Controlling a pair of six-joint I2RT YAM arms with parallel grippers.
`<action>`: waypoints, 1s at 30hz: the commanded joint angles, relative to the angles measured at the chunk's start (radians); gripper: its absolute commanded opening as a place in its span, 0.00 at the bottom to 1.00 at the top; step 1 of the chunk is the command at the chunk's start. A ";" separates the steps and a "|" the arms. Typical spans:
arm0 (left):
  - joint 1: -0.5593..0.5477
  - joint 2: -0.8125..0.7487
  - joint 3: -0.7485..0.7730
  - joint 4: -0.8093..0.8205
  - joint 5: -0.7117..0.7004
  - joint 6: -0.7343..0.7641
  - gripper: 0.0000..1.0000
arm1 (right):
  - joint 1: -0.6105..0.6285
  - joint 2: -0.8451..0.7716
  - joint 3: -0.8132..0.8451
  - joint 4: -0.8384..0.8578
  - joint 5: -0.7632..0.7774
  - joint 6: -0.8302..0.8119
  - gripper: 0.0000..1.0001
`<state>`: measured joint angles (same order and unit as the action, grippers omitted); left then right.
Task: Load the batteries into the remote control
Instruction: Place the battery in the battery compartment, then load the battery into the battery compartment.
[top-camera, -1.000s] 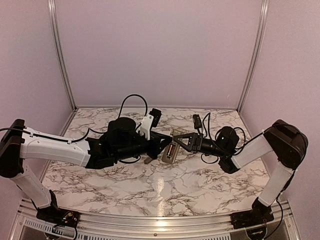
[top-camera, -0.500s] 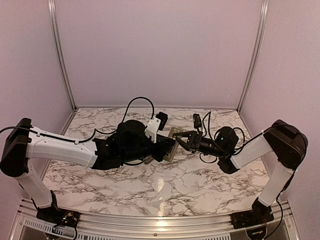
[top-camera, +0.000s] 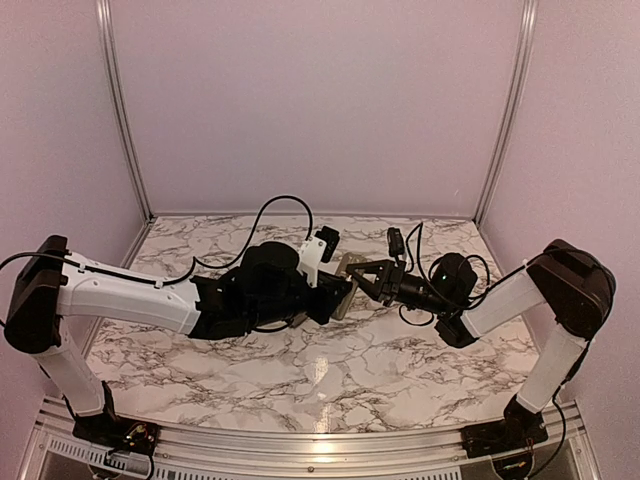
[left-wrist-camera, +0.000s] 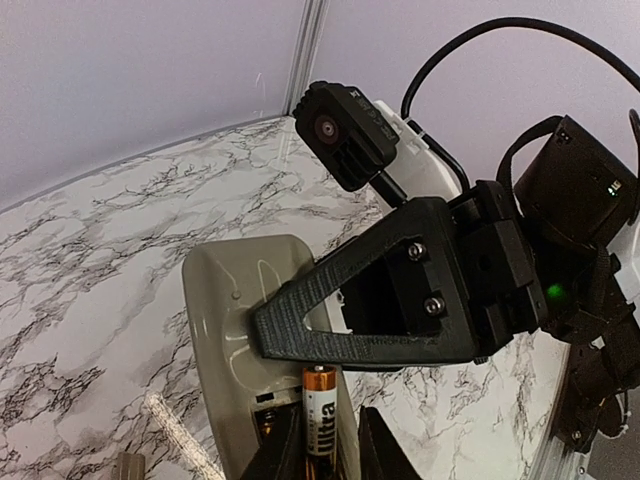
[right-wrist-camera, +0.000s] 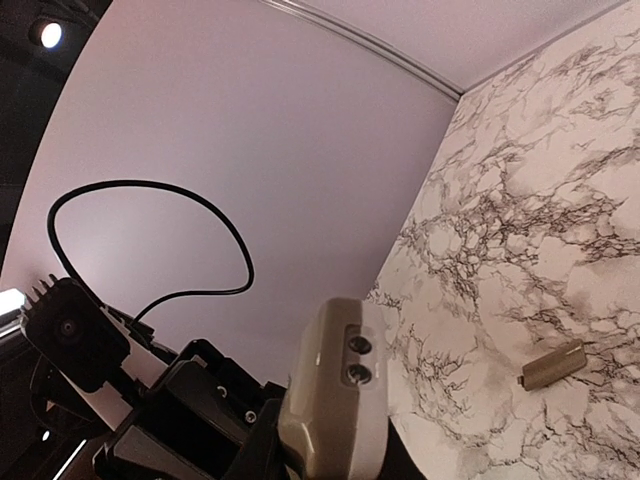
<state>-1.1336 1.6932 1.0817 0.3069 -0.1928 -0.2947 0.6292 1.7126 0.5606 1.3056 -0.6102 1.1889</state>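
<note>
The battery (left-wrist-camera: 320, 415) now stands end-first in the open bay in the back of the remote (left-wrist-camera: 225, 310), at 6 o'clock in the left wrist view. Over the last second the left gripper (left-wrist-camera: 328, 450) has pushed in from 9 o'clock and covered that bay. Its fingers (left-wrist-camera: 283, 455) flank the battery with a sliver of gap on one side, so I cannot tell whether they grip it. The right gripper (top-camera: 370, 276), from 3 o'clock, stays clamped on the remote, tilted above the table (top-camera: 300, 380). Seating looks nearly done. The cover (right-wrist-camera: 553, 365) lies apart.
</note>
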 joint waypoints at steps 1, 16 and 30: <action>0.000 0.019 0.023 -0.052 -0.021 -0.001 0.25 | 0.009 -0.023 0.029 0.093 0.006 0.022 0.00; 0.001 -0.108 -0.021 -0.082 -0.084 -0.012 0.64 | 0.009 -0.014 0.022 0.087 -0.034 0.004 0.00; 0.141 -0.229 -0.160 -0.036 0.366 -0.130 0.84 | 0.009 0.005 0.055 0.036 -0.140 -0.057 0.00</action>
<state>-1.0119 1.4963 0.9588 0.2649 -0.0288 -0.4427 0.6304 1.7130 0.5621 1.3079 -0.6960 1.1530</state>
